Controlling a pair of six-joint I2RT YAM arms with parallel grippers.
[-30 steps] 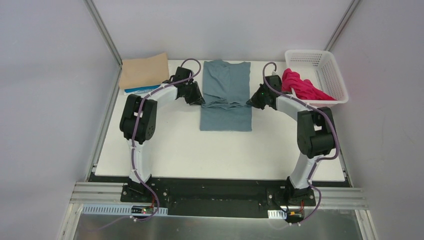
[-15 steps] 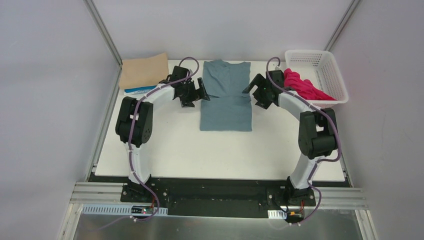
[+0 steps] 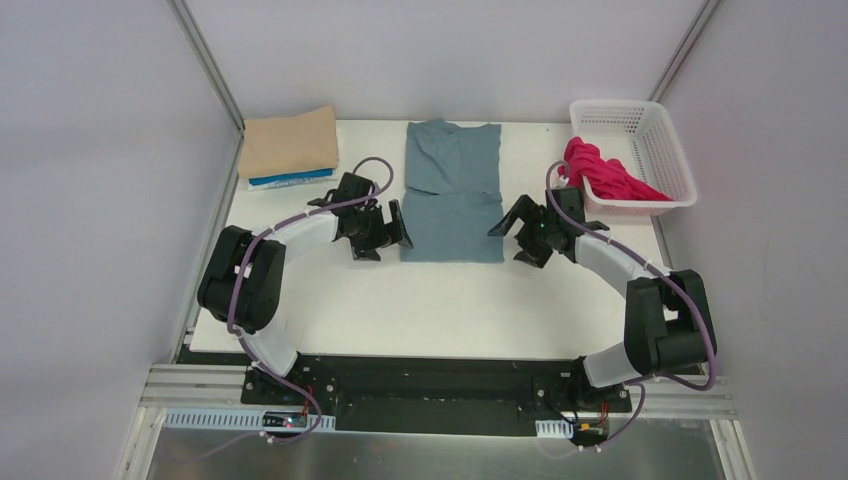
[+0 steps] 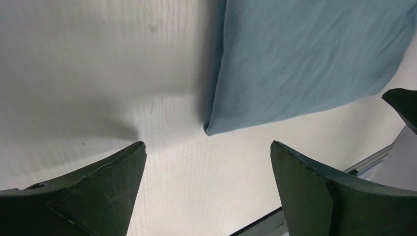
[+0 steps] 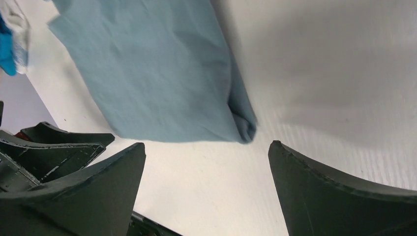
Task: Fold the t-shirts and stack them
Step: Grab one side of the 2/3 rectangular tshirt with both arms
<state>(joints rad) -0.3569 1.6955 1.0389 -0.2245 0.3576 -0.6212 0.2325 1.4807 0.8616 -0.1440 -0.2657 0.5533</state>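
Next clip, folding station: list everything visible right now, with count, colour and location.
dusty teal-blue cloth t-shirt: 1, teal-blue, flat long rectangle, far middle of the table.
tan folded cloth t-shirt: 1, tan, far left corner, top of a stack.
bright blue folded cloth t-shirt: 1, bright blue, under the tan one, only its edge showing.
magenta-red cloth t-shirt: 1, magenta-red, bunched in the basket.
white plastic lattice basket: 1, white, far right corner.
white table: 1, white, under everything.
left gripper: 1, black, open, by the teal shirt's near left corner.
right gripper: 1, black, open, by its near right corner.
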